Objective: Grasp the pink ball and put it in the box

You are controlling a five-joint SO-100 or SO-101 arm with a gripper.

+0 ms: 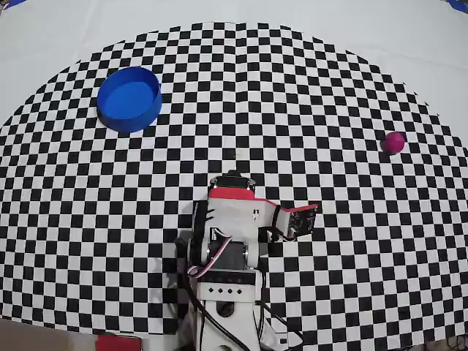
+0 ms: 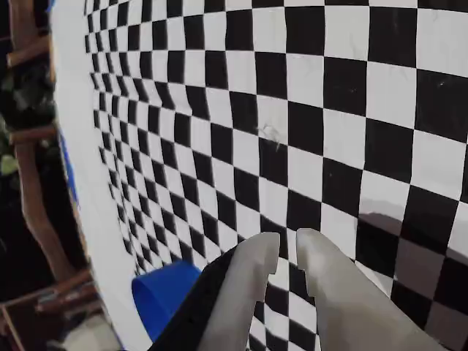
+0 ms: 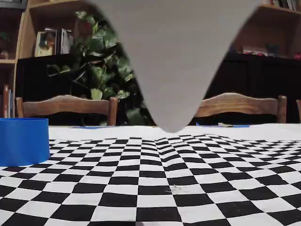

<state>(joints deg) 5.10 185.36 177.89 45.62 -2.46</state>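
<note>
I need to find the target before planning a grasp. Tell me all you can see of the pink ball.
The pink ball is a small, smooth, magenta sphere that shows only in the overhead view. It rests alone on the checkered cloth near that view's right edge, touching nothing else, far from the blue box at upper left and clear of the gripper.

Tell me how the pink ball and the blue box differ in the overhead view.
Colour: the pink ball is magenta, the box bright blue. Size: the ball is far smaller than the box. Shape: the ball is a solid sphere, the box a round open tub with a low wall. Place: the ball sits near the right edge of the overhead view, the box at upper left. Both rest on the checkered cloth, untouched.
</note>
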